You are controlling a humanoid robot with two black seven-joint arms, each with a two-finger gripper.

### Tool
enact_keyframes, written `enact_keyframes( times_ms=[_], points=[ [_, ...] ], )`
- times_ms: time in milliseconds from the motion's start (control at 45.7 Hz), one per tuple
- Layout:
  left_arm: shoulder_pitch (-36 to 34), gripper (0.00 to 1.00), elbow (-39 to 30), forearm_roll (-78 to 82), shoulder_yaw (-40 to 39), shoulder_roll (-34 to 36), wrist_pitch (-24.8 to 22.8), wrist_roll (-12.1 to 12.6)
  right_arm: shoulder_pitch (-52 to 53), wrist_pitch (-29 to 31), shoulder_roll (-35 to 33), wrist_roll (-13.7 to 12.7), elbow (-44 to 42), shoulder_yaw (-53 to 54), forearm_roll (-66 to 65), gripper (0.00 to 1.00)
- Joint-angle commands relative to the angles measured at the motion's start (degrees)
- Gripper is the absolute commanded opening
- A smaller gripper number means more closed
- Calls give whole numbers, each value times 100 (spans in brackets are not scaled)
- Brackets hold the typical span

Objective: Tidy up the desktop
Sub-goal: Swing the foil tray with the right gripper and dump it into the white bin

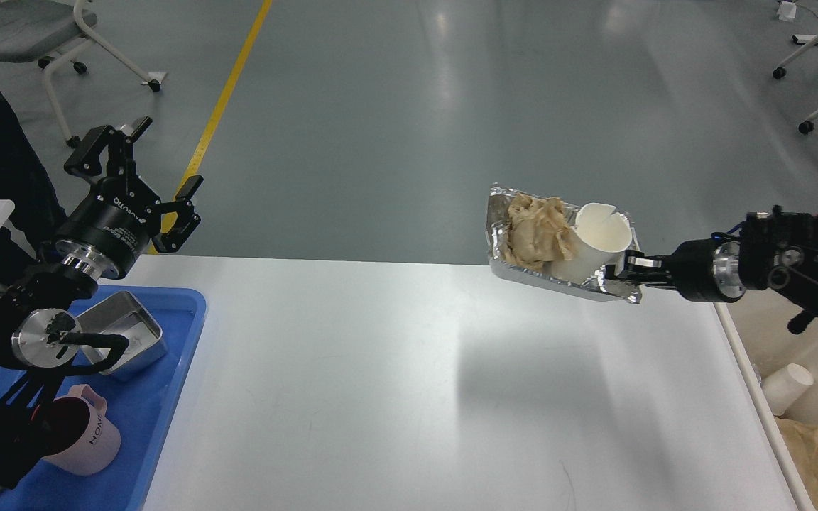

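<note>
Bin (817,426) lies off the counter's (409,383) right edge, nearest. Right end effector (622,273) clamped on foil tray (522,266) above far right edge, long axis running out leftward. Left end effector (143,181) fingers apart, empty, far left.

Black arms with silver joint rings; left end effector (146,174) bears white, seemingly brand lettering.
</note>
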Motion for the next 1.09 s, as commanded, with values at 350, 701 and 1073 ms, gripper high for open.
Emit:
enact_keyframes(
  times_ms=[350, 701, 1073],
  points=[
    [472, 96, 866, -1208, -673, -369, -379, 2, -935, -438, -1778, -1, -12, 38, 1884, 0],
    [604, 96, 1200, -1358, -664, -527, -668, 10, -1884, -842, -1946, 43, -389, 38, 3019, 0],
    [789, 96, 1279, -1358, -682, -483, -783, 2, -2227, -904, -1260, -27, -2279, -67, 3985, 100]
  ],
)
